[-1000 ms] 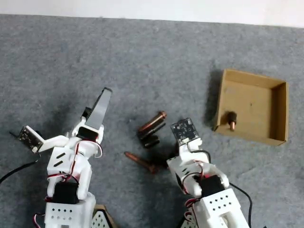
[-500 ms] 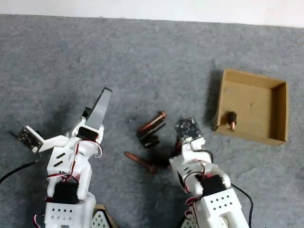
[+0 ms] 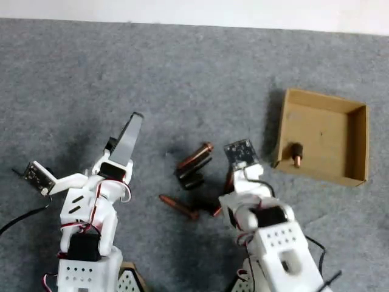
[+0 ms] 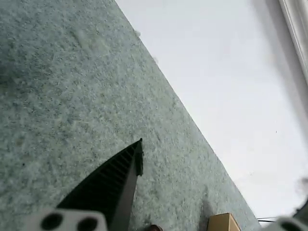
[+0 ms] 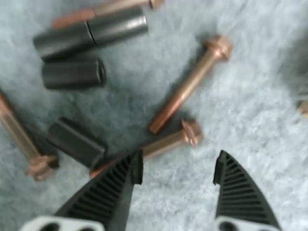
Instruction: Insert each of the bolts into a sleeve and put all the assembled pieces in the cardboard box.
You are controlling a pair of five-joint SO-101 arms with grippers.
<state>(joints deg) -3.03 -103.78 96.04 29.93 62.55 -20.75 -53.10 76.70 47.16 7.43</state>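
Near the worktop's (image 3: 182, 73) middle, the right pincer (image 5: 179, 156) has crept forward over the loose bolts (image 5: 186, 86), released and empty. A grab looks next.

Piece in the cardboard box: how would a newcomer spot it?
Find the cardboard box at the high view's right. Inside, by its left wall, lies a dark sleeve with a copper bolt end protruding. All other parts lie outside on the carpet.
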